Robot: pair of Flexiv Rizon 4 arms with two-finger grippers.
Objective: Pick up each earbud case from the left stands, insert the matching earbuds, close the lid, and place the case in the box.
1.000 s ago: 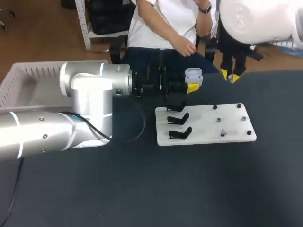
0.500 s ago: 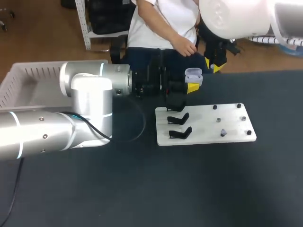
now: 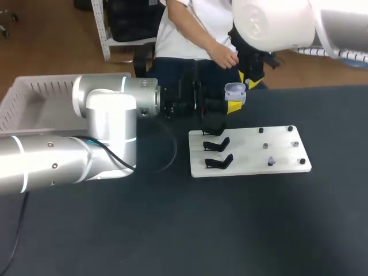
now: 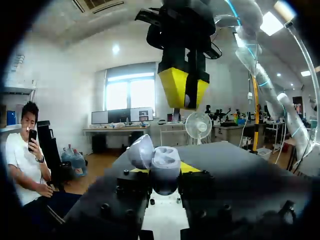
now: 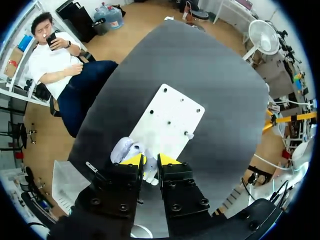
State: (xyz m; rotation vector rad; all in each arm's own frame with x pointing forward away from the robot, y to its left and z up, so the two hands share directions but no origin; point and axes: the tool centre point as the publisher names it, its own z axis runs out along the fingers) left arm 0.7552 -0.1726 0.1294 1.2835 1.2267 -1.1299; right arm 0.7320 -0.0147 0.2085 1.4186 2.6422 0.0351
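An open lavender earbud case (image 3: 234,91) is held just beyond the white stand board (image 3: 250,150), with my left gripper (image 3: 234,104) shut on its base. From the left wrist, the case (image 4: 162,165) sits between the fingers with its lid tipped back. My right gripper (image 3: 251,76) hangs just above and beyond the case, its yellow tips (image 4: 185,90) pointing down at it. It is shut on a small pale earbud (image 5: 149,174). Under it in the right wrist view lie the case (image 5: 122,149) and the board (image 5: 172,117).
Two black stands (image 3: 217,144) remain on the board's left part; small pegs and one earbud (image 3: 271,161) sit on its right part. A white basket (image 3: 34,95) stands at the table's far left, partly behind my left arm.
My right arm has swung left from just beyond the board's right part to a spot just above the open case. The left arm and the case have stayed still.
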